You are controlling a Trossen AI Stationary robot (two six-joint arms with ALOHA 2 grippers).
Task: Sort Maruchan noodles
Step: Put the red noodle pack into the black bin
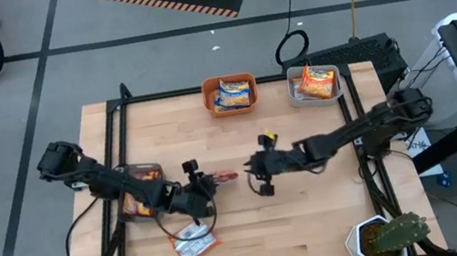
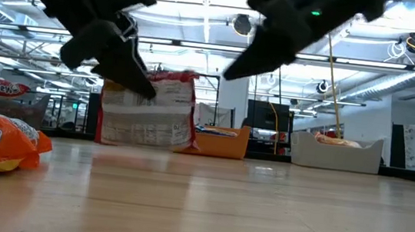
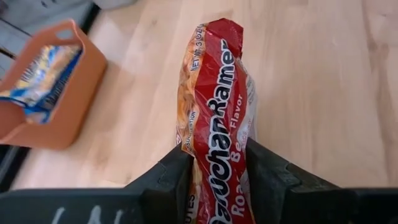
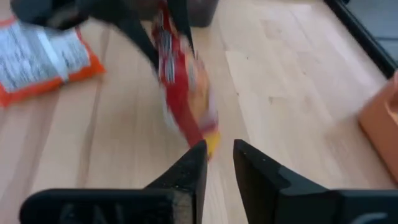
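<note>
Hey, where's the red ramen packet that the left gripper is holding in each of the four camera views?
High view: red ramen packet sits mid-table, at the left gripper tip.
Low view: left of centre, held upright above the table, printed back side showing.
Left wrist view: centre, clamped between the dark fingers.
Right wrist view: upper middle, blurred, beyond the right gripper.
Shared landmark: orange bin, also seen at and.

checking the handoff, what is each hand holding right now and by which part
The left hand pinches a red ramen packet by one end, held clear of the table. The right hand is open near the packet's free end, holding nothing.
</note>
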